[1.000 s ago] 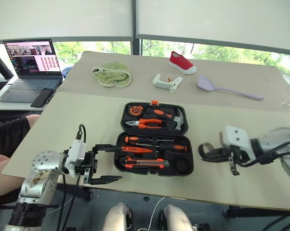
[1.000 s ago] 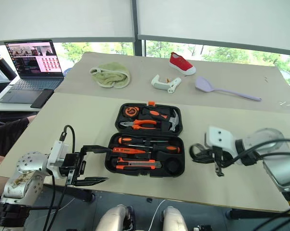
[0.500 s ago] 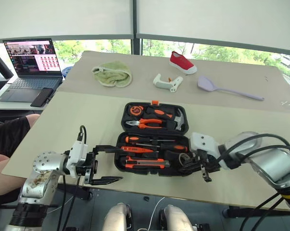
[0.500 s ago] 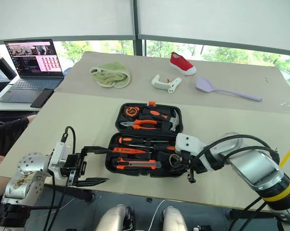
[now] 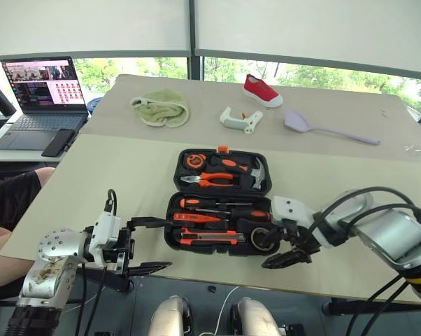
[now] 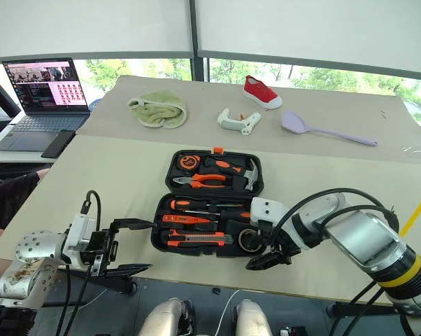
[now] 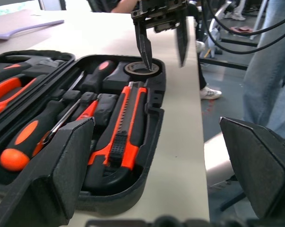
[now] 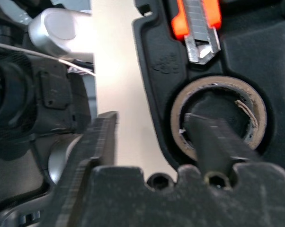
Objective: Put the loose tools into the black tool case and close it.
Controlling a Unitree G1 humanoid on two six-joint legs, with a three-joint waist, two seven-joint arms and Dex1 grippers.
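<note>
The case (image 5: 224,204) lies open on the table (image 5: 112,182) in front of me, with the screwdrivers (image 5: 224,206) and the knife (image 5: 212,236) lying in its near half and the tape roll (image 5: 261,239) sitting in the round slot at its near right corner. My right gripper (image 5: 286,248) is at that corner with its jaws spread and holding nothing: one finger (image 8: 218,142) reaches down into the roll's hole, the other (image 8: 93,151) hangs outside the case's rim. My left gripper (image 5: 149,245) hovers just off the near left corner of the case, jaws wide apart and empty.
</note>
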